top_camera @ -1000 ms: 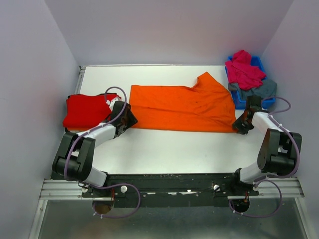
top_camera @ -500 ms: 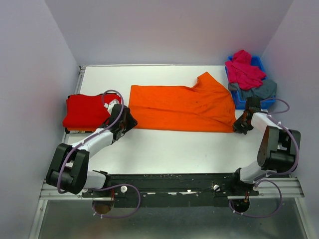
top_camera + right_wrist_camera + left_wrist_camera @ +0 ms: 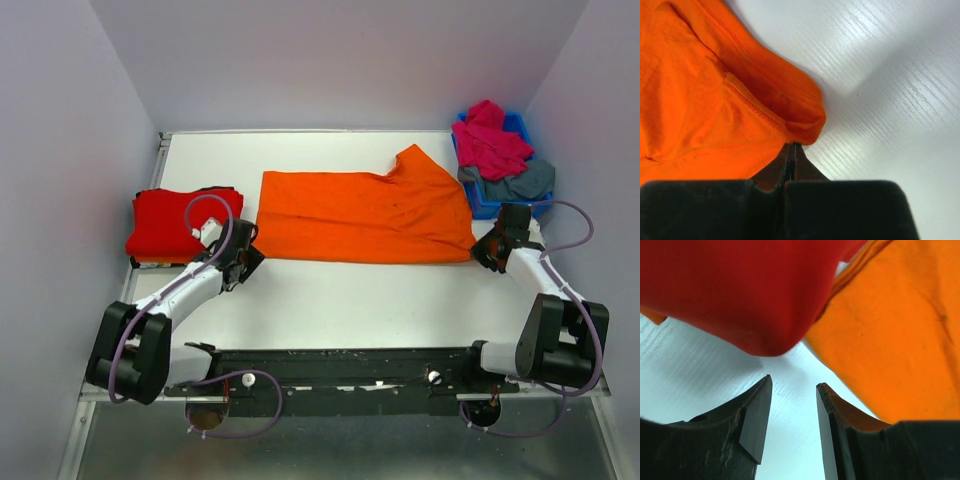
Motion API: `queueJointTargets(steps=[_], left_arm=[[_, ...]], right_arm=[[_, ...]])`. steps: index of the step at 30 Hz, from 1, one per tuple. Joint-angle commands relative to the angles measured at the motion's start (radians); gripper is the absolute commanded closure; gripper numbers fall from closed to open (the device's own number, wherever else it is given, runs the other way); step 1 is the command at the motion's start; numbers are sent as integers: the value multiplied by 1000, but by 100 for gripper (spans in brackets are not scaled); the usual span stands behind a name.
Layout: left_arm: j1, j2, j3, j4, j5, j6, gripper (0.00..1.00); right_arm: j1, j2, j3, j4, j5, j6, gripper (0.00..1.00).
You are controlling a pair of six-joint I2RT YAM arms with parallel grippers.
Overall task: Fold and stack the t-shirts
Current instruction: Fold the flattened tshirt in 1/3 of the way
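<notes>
White worktop (image 3: 350, 300) is carrying the orange t-shirt (image 3: 360, 215) flat, and you are seemingly beginning its fold: your right pincer (image 3: 791, 147) is pinching its near right corner, while your left pincer (image 3: 794, 382) is hovering half-open and empty by its near left corner, likely needing to grip there next.

Orange t-shirt (image 3: 365, 215) spread mid-table; red t-shirt (image 3: 170, 222) folded left; magenta t-shirt (image 3: 490, 140), grey t-shirt (image 3: 522, 182) crumpled right.

left arm (image 3: 185, 285): white shells, black joints | right arm (image 3: 535, 268): same | cables (image 3: 207, 197): lilac-grey loops | left end effector (image 3: 792, 390): black tapered fingers | right end effector (image 3: 790, 150): black block, brownish tips | base rail (image 3: 340, 372), 6 o'clock: black, white knobs
</notes>
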Motion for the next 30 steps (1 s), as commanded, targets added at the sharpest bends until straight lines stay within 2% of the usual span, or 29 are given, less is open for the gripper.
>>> queueJointTargets(steps=[1,8,14,24,26,30], left_arm=[[-5,92,41,-40,-32,-62,47],[-5,172,85,-2,-40,-79,48],[-5,180,92,-3,-83,-105,48],[-5,263,52,149,-129,-175,48],[-5,289,75,124,-132,-182,51],[-5,320,95,107,-143,-200,68]], right_arm=[[-4,-35,-23,64,-15,6,99],[-4,-29,-28,79,-43,6,99],[-6,-41,-39,87,-43,12,99],[-4,-73,-60,98,-29,23,99],[-4,-76,-60,96,-29,23,99],[-6,-78,-63,95,-33,26,99]])
